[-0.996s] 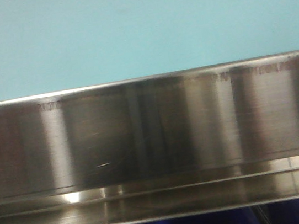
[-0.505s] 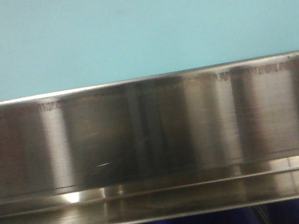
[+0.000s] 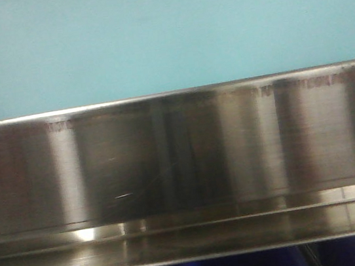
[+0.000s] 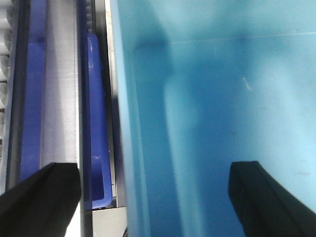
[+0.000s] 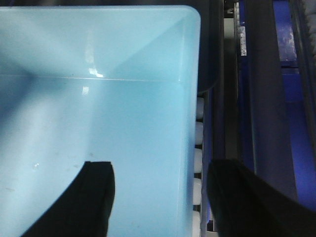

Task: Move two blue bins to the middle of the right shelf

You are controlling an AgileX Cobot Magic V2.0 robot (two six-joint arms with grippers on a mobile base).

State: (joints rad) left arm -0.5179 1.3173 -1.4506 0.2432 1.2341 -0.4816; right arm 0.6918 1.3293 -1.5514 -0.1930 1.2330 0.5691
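The left hand (image 4: 153, 168) and right hand (image 5: 160, 165) each gape wide astride a wall of the sky-blue bin (image 4: 222, 98), clamping nothing. Tiny marks (image 3: 57, 125) on the steel shelf rail (image 3: 182, 165) blur unreadably.

One pale sky-blue bin (image 4: 212, 98) has its walls between the two black fingers (image 4: 44, 197) of the left gripper (image 4: 148, 168) and the two of the right gripper (image 5: 160, 165), one dark royal-blue bin (image 4: 96, 123) lies just outside the left gripper, and one stainless steel rail (image 3: 180, 152) shows.

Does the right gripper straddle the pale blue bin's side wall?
Yes, the right gripper has one finger inside the bin, the other outside.
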